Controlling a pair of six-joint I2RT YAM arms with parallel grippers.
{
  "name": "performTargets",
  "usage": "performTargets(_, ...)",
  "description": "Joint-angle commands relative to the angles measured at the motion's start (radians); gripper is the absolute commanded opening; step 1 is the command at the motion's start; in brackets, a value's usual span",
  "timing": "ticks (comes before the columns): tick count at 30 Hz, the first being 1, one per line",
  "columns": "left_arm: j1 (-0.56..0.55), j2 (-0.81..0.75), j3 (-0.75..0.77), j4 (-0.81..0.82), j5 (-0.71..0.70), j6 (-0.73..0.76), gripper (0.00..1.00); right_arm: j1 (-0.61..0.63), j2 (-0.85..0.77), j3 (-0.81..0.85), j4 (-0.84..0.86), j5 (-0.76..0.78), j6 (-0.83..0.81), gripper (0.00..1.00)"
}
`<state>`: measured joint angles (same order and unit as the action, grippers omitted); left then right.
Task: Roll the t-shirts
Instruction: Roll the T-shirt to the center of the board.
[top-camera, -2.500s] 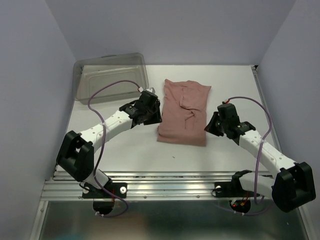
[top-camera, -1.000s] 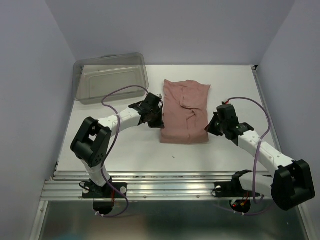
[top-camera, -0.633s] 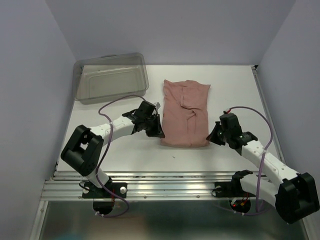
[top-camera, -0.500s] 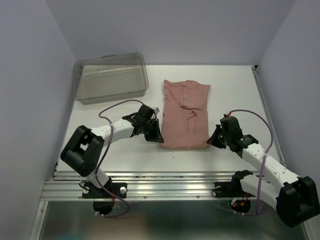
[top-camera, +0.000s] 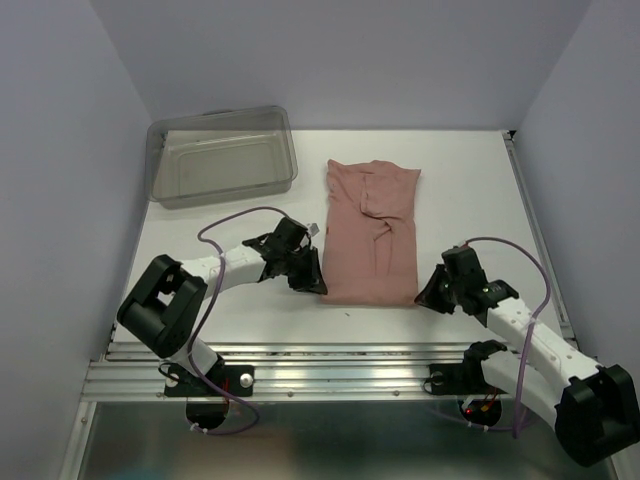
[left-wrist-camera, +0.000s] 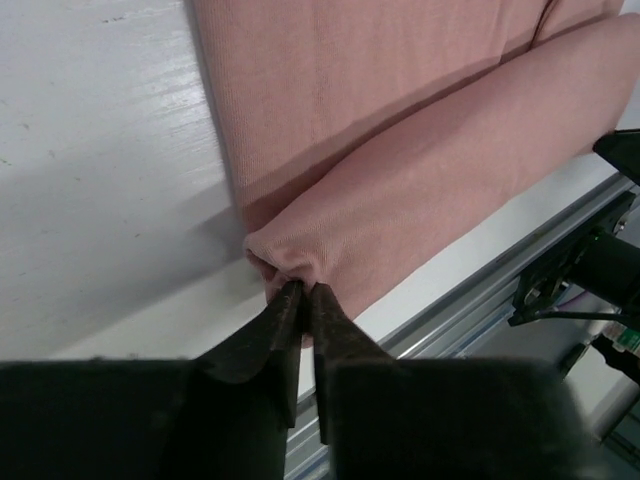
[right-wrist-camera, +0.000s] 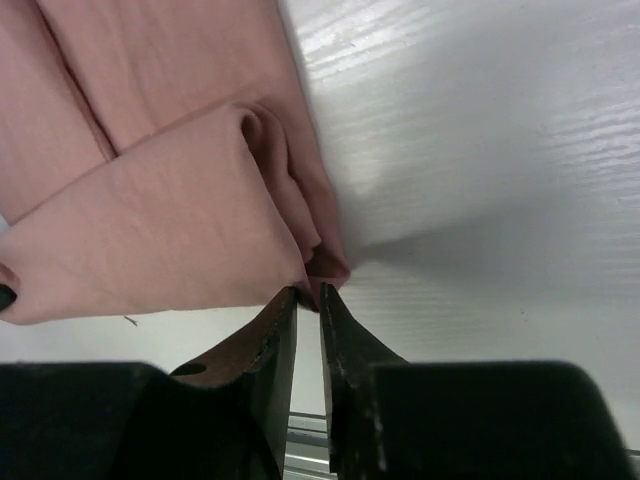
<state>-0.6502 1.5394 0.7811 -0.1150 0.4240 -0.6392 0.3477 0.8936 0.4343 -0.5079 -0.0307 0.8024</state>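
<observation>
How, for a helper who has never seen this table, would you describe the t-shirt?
Start at the white table. Right of the clear grey bin in its far left corner lies the t-shirt, a folded dusty-pink cloth. It is the only soft, pink thing there, its near edge rolled up.

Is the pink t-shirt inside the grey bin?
No, the t-shirt lies on the table, well apart from the bin.

One pink t-shirt (top-camera: 372, 230), one clear bin (top-camera: 222, 157), two arms (top-camera: 232, 263) (top-camera: 522, 328)
</observation>
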Motion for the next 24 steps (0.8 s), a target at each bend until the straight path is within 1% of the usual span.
performTargets(1, -0.012, -0.013, 0.032, -0.021, -0.001, 0.033, 0.29, -0.004, -0.038, 0.01, -0.067, 0.02, 0.049, 0.29)
performTargets(2, -0.012, -0.018, 0.038, -0.037, -0.011, 0.041, 0.36, -0.004, -0.045, 0.02, -0.073, 0.023, 0.049, 0.35)
performTargets(3, -0.012, -0.022, 0.049, -0.054, -0.036, 0.047, 0.44, -0.004, -0.056, 0.03, -0.078, 0.026, 0.049, 0.36)
performTargets(5, -0.012, -0.042, 0.079, -0.101, -0.06, 0.068, 0.54, -0.004, -0.061, 0.063, -0.08, 0.026, 0.05, 0.38)
performTargets(6, -0.012, -0.05, 0.092, -0.116, -0.092, 0.075, 0.56, -0.004, -0.056, 0.076, -0.08, 0.026, 0.049, 0.38)
performTargets(9, -0.012, -0.082, 0.154, -0.178, -0.16, 0.087, 0.57, -0.004, -0.032, 0.135, -0.069, 0.026, 0.035, 0.38)
performTargets(10, -0.014, -0.097, 0.167, -0.189, -0.171, 0.087, 0.54, -0.004, -0.015, 0.148, -0.055, 0.06, 0.029, 0.33)
performTargets(11, -0.012, -0.107, 0.175, -0.189, -0.175, 0.087, 0.47, -0.004, -0.004, 0.158, -0.041, 0.058, 0.023, 0.27)
performTargets(12, -0.012, -0.111, 0.181, -0.186, -0.172, 0.082, 0.24, -0.004, 0.008, 0.178, -0.029, 0.058, 0.017, 0.23)
performTargets(14, -0.012, -0.116, 0.191, -0.161, -0.147, 0.072, 0.0, -0.004, 0.057, 0.19, 0.026, 0.04, 0.011, 0.13)
performTargets(15, -0.014, -0.113, 0.193, -0.15, -0.133, 0.069, 0.0, -0.004, 0.076, 0.199, 0.048, 0.038, 0.006, 0.12)
performTargets(16, -0.019, -0.098, 0.191, -0.126, -0.12, 0.062, 0.0, -0.004, 0.12, 0.204, 0.095, -0.021, 0.0, 0.11)
performTargets(18, -0.025, -0.082, 0.191, -0.101, -0.096, 0.05, 0.0, -0.004, 0.169, 0.219, 0.115, -0.029, -0.008, 0.11)
performTargets(20, -0.028, -0.052, 0.185, -0.065, -0.087, 0.039, 0.0, -0.004, 0.232, 0.228, 0.144, -0.02, -0.02, 0.1)
performTargets(24, -0.028, 0.008, 0.181, -0.04, -0.08, 0.033, 0.0, -0.004, 0.307, 0.239, 0.143, 0.026, -0.034, 0.09)
